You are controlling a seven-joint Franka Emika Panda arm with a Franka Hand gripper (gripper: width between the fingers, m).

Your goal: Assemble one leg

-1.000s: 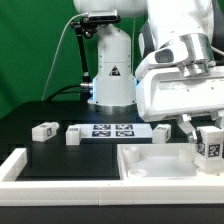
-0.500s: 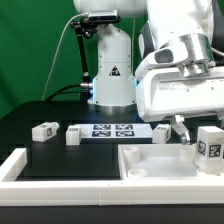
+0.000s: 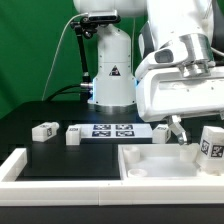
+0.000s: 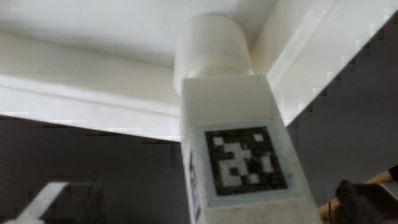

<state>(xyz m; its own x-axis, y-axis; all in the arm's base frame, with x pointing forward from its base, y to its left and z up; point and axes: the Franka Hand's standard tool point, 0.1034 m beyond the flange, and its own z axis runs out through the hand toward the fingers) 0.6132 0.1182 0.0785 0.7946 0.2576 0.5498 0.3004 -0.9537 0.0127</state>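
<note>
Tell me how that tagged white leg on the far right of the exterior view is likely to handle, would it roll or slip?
The leg looks like a solid moulded block, so probably stiff and light. Its flat sides should stop it rolling, though the round end might not. The smooth white surface may be a little slippery.

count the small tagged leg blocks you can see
4. Far-left leg and second leg lie on the exterior view's left of the marker board, third leg just right of it, tilted leg over the large white piece. Others could be hidden.
</note>
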